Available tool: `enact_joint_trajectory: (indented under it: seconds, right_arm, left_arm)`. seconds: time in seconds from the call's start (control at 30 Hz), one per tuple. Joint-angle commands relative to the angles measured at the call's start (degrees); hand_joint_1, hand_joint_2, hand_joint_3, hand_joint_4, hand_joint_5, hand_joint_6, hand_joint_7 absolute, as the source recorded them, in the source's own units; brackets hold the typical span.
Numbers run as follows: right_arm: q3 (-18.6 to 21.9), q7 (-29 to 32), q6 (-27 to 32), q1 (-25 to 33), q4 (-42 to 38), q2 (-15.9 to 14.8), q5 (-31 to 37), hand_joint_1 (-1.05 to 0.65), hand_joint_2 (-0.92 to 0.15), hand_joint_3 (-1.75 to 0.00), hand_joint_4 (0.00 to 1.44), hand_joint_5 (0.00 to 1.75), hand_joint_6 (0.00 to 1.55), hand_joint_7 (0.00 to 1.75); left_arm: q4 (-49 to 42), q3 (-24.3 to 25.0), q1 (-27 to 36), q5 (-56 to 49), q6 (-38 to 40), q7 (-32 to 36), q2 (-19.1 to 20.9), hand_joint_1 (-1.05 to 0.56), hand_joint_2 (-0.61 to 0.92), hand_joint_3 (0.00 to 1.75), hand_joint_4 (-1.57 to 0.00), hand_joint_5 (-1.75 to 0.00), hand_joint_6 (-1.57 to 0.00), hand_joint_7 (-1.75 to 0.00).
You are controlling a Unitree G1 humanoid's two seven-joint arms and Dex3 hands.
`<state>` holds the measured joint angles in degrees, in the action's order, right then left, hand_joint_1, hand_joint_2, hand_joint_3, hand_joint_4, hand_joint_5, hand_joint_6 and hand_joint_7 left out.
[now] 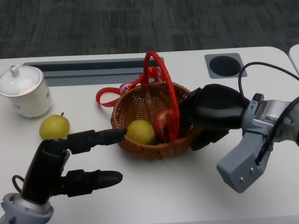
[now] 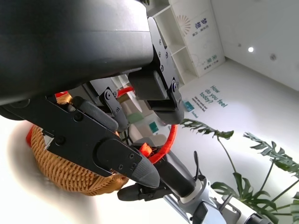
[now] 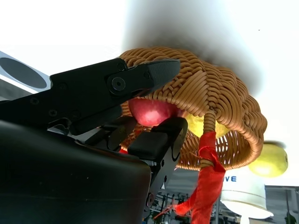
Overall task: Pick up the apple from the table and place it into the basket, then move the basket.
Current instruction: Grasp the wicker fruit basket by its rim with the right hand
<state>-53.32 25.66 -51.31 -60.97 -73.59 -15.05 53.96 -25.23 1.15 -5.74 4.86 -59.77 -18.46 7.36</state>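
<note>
The wicker basket (image 1: 140,100) with a red handle (image 1: 161,70) stands mid-table. The red apple (image 1: 163,125) lies inside it beside a yellow-green fruit (image 1: 140,131). My right hand (image 1: 215,112) is at the basket's right rim, fingers reaching inside toward the apple and one finger (image 1: 205,137) outside the wall. In the right wrist view its fingers (image 3: 117,88) stand apart, and the apple (image 3: 152,111) shows in the gap over the basket (image 3: 224,102) rim. My left hand (image 1: 70,158) holds nothing; its fingers stretch toward the basket's left wall (image 2: 60,172), contact unclear.
A yellow pear (image 1: 54,127) lies on the table left of the basket, near a white lidded pot (image 1: 25,91). A red ribbon (image 1: 110,95) trails from the handle. Behind are a long slot (image 1: 93,67) and a round cutout (image 1: 225,65).
</note>
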Motion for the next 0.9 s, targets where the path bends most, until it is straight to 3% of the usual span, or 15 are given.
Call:
enact_joint_trajectory:
  seconds: [0.03, 0.1, 0.17, 0.27, 0.43, 0.6, 0.9]
  right_arm:
    - [-2.31, -2.02, -3.01, 4.85, -0.42, -0.19, 2.62, -0.41, -0.92, -0.12, 1.14, 0.6, 1.02, 0.02]
    - [-2.02, -1.08, -3.74, 5.7, 0.17, -1.32, 2.34, -0.37, -0.92, -0.13, 1.02, 0.77, 0.97, 0.0]
    - [-1.79, -0.67, -4.43, 6.41, 0.64, -2.11, 2.03, -0.34, -0.92, -0.14, 0.98, 0.72, 0.92, 0.0]
    - [-1.17, -1.31, -5.34, 7.31, 0.98, -2.78, 1.02, -0.32, -0.92, -0.14, 0.98, 0.66, 0.9, 0.0]
    - [0.31, -3.5, -7.1, 8.57, 1.25, -3.42, -1.57, -0.31, -0.92, -0.11, 0.99, 0.72, 0.93, 0.01]
    - [-0.38, -3.26, -6.45, 8.65, 1.61, -3.08, -0.68, -0.31, -0.92, -0.1, 0.92, 0.93, 0.94, 0.01]
    - [0.93, -7.21, -1.56, 7.4, -1.12, -0.7, -0.69, -0.35, -0.92, -0.16, 0.93, 0.8, 0.93, 0.01]
  left_arm:
    - [1.2, 0.69, 0.75, -0.04, -0.72, 1.39, 0.16, -0.5, 0.75, 0.0, -1.03, -0.06, -0.92, -0.02]
    - [1.46, 1.04, 0.77, -0.29, -0.74, 1.77, -0.04, -0.51, 0.75, 0.0, -1.04, -0.06, -0.93, -0.02]
    - [1.63, 1.26, 0.78, -0.35, -0.84, 2.05, -0.16, -0.51, 0.75, 0.0, -1.04, -0.06, -0.93, -0.02]
    - [1.96, 1.3, 0.83, 0.1, -0.93, 2.18, -0.16, -0.5, 0.75, 0.0, -1.04, -0.06, -0.94, -0.02]
    - [2.58, 1.27, 0.93, 1.16, -0.85, 1.96, 0.08, -0.46, 0.74, 0.0, -1.05, -0.06, -0.95, -0.02]
    - [2.98, 1.27, 1.12, 1.7, -1.02, 1.83, 0.16, -0.44, 0.74, 0.0, -1.05, -0.06, -0.96, -0.02]
    - [4.42, 2.29, 2.15, -0.98, -1.66, 4.14, -0.64, -0.45, 0.73, 0.0, -1.07, -0.06, -0.99, -0.02]
